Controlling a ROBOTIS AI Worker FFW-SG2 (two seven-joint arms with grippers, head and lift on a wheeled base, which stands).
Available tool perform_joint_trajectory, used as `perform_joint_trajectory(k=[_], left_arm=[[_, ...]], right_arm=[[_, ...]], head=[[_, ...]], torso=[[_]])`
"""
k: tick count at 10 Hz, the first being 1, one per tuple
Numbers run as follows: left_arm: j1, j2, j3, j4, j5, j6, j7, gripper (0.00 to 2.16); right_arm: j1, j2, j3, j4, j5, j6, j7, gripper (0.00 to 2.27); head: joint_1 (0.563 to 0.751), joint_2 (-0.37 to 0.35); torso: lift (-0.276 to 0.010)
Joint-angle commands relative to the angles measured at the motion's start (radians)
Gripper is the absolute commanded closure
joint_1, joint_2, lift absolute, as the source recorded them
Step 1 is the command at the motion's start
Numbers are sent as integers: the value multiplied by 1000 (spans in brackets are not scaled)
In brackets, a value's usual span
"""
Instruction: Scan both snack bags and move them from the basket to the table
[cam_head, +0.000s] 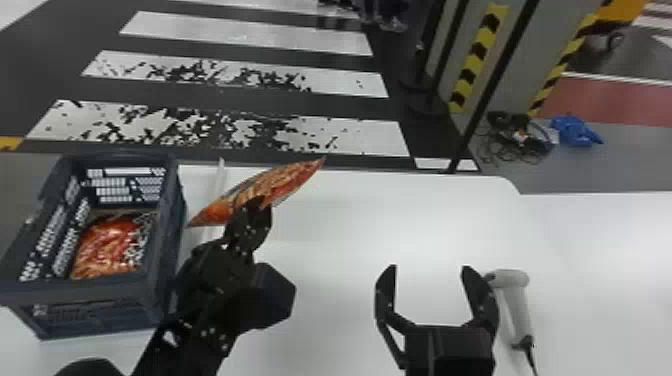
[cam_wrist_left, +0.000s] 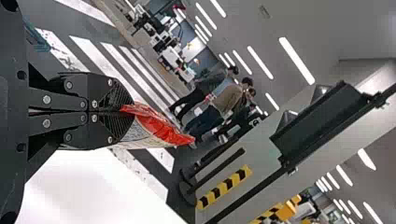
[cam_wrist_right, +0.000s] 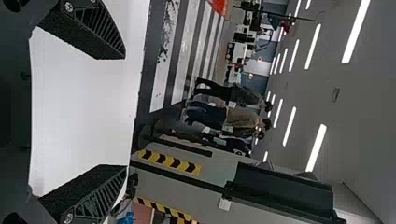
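In the head view my left gripper (cam_head: 252, 212) is shut on one orange-red snack bag (cam_head: 280, 185), held up over the table just right of the basket. The left wrist view shows the left gripper (cam_wrist_left: 123, 111) pinching the edge of that snack bag (cam_wrist_left: 161, 128). A second snack bag (cam_head: 107, 245) lies inside the dark basket (cam_head: 95, 290). My right gripper (cam_head: 428, 270) is over the middle of the table with its fingers apart and nothing between them; in the right wrist view the right gripper (cam_wrist_right: 123, 112) is likewise open. A light grey scanner (cam_head: 517, 300) lies beside its right finger.
The white table (cam_head: 400, 215) extends to the right of the basket, and a pale strip (cam_head: 218, 185) lies near its far edge, behind the held bag. Beyond the table stand a striped pillar (cam_head: 475, 60) and dark poles, with cables (cam_head: 520, 137) on the floor.
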Motion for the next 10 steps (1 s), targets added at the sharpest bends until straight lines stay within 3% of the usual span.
perform_joint_trajectory(k=[1, 5, 7, 10], left_arm=[[-25, -4, -62, 72, -31, -11, -4, 1409], [-60, -41, -154, 201, -52, -51, -54, 1409], [-66, -48, -196, 252, -55, -103, -77, 1406], [-66, -77, -272, 295, -101, -109, -80, 1406]], right_arm=[[-7, 0, 2, 2, -3, 0, 0, 83], [-10, 0, 2, 0, -3, 0, -7, 83], [-11, 0, 2, 2, -4, -3, -9, 83], [-19, 0, 8, 2, -8, -3, -9, 83]], head=[[695, -177], [695, -246], [695, -275], [695, -339]], torso=[[-98], [-98], [-98], [-98]])
